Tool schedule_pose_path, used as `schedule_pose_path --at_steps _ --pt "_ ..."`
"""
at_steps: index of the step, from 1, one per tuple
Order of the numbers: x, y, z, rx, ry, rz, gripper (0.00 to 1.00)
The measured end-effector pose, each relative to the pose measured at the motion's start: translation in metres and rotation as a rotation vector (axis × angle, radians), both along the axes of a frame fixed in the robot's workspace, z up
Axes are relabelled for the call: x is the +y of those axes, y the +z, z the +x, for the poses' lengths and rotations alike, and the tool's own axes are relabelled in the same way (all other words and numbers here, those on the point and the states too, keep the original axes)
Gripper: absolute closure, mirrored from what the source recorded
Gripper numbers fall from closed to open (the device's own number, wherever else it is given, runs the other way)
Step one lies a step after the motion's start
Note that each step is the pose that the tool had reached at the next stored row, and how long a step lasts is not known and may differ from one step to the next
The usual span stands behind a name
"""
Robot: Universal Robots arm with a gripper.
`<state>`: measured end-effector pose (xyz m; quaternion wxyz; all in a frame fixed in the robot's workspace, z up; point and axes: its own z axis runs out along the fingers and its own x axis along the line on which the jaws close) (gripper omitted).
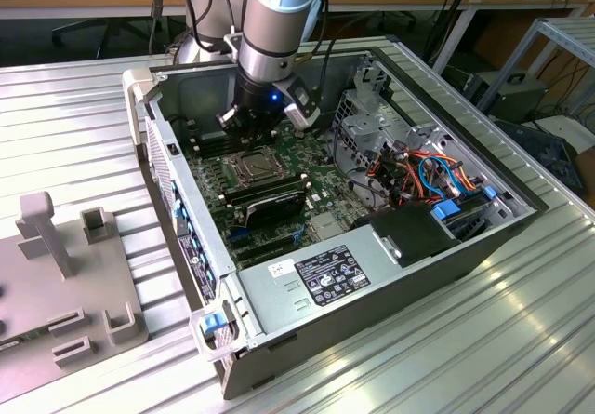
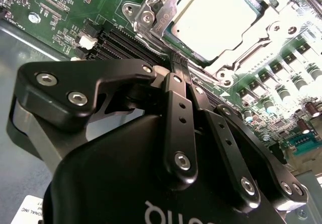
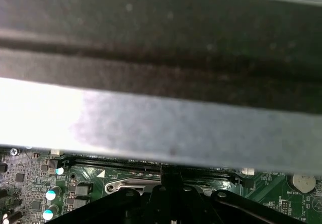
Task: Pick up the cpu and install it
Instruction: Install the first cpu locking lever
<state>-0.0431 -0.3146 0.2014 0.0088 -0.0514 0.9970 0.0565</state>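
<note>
Your arm reaches down into the open computer case (image 1: 390, 247), its gripper (image 1: 249, 127) poised just above the motherboard (image 1: 321, 186) at the far end of the case from the power supply (image 1: 325, 279). In the second wrist view the gripper's (image 2: 177, 65) two black fingers (image 2: 175, 95) are pressed together with nothing between their tips.

The cpu (image 2: 214, 20) already sits in the socket frame (image 2: 151, 12), its dull silver top showing bright under the light; you can see it just beyond the fingertips, not touched by them. In the exterior view the cpu (image 1: 249, 165) lies on the motherboard directly below the gripper, on the side toward the power supply, with the long black memory modules (image 1: 270, 202) lying between it and the power supply.

A row of empty memory slots (image 2: 118, 43) runs beside the socket frame, close under the gripper's tips. In the first wrist view the case wall (image 3: 161, 118) looms as a grey band (a strip of green board shows beneath it), and the fingertips (image 3: 171, 181) stand closed over the slots (image 3: 126, 164).

A bundle of orange and blue cables (image 1: 423, 172) fills the case's drive bay, at the exterior view's right of the motherboard.
</note>
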Motion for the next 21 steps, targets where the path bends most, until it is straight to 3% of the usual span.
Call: schedule_pose_path --at_steps 9,21 --pt "0.0 -0.0025 0.0 -0.0001 0.0 0.0 0.89" --pt "0.0 0.002 0.0 -0.0004 0.0 0.0003 0.89"
